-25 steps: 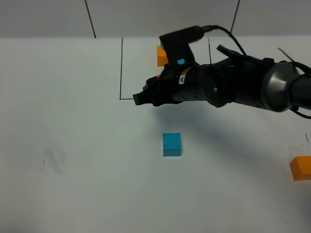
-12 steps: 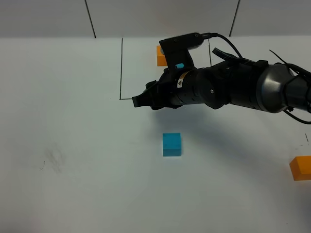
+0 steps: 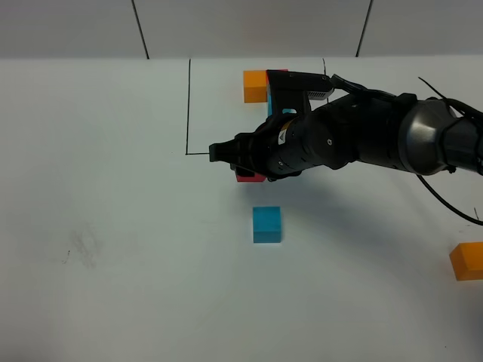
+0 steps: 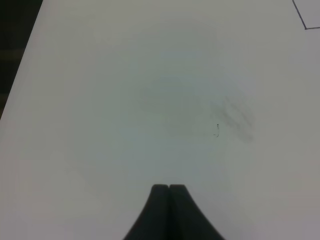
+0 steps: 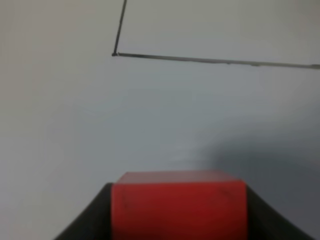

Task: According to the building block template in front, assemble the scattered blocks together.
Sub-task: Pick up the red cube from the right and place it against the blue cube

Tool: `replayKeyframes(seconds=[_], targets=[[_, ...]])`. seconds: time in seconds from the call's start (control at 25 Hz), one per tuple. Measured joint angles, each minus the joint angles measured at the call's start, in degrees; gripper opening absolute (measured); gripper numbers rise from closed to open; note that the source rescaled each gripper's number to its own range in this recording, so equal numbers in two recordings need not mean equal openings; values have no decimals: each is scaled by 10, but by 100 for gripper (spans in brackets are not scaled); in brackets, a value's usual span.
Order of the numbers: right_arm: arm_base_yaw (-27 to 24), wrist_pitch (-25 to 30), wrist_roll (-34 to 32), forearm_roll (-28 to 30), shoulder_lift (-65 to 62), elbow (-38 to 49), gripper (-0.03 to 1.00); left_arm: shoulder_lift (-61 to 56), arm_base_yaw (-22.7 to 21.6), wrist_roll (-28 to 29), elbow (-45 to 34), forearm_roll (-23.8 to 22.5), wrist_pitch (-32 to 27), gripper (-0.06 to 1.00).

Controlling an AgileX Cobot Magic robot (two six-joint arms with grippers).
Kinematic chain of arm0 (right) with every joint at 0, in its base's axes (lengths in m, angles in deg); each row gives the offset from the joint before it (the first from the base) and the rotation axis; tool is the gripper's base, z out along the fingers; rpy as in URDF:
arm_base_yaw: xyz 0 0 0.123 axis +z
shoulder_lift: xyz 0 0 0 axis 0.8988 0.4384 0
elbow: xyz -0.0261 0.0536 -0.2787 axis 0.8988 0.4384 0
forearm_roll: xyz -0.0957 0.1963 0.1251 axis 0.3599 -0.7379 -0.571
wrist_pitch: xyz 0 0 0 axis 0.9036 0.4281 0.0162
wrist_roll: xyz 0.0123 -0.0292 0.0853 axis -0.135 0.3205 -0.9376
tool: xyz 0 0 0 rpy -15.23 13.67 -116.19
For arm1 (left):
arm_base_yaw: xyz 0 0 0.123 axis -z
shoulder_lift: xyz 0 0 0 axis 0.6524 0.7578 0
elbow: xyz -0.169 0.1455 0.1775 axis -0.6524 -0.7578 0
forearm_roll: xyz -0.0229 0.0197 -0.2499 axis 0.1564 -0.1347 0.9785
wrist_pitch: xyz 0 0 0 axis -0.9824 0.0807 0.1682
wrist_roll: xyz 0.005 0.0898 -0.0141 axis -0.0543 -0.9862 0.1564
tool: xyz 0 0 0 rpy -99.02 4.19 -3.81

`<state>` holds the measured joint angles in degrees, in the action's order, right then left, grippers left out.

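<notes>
Since a second ago our right arm (image 3: 362,139) has swung nearer and lower, off the drawn line, so the cube it carries now shows beneath it and the template's orange cube stands uncovered. The right gripper (image 5: 179,220) pinches a small red matte cube (image 3: 250,178) between its black fingers (image 5: 95,220), jaws part-way apart on the cube's sides. It hangs just outside the near edge of the thin black drawn rectangle (image 3: 188,105), near its corner. The held cube is clear of the surface.

Just nearer than that lies a small cyan-blue matte cube (image 3: 266,224), apart from the red one. Well off to the right sits a loose orange matte cube (image 3: 466,261), cut by the picture's edge. Inside the rectangle, the building block template (image 3: 255,86) shows us only its orange cube and slivers of red and cyan-blue. The arm's bulk and wrist camera cover the rest.

Our left gripper (image 4: 168,189) is outside the high view. Its own camera shows its fingers pressed together, near a faint grey smudge (image 4: 232,117).

Everything rests on a white matte table (image 3: 113,302). Behind it a pale grey wall (image 3: 241,26) carries two dark slanting seams.
</notes>
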<state>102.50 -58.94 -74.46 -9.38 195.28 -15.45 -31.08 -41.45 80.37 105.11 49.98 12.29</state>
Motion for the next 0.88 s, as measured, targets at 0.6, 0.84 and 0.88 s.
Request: replayKeyframes(seconds=[0.6, 0.84, 0.88], targets=[[-10, 53, -202, 215, 1, 0, 43, 0, 0, 0, 0, 0, 0, 0], [-5, 40, -202, 219, 7, 0, 43, 0, 0, 0, 0, 0, 0, 0], [-5, 40, -202, 219, 7, 0, 43, 0, 0, 0, 0, 0, 0, 0]])
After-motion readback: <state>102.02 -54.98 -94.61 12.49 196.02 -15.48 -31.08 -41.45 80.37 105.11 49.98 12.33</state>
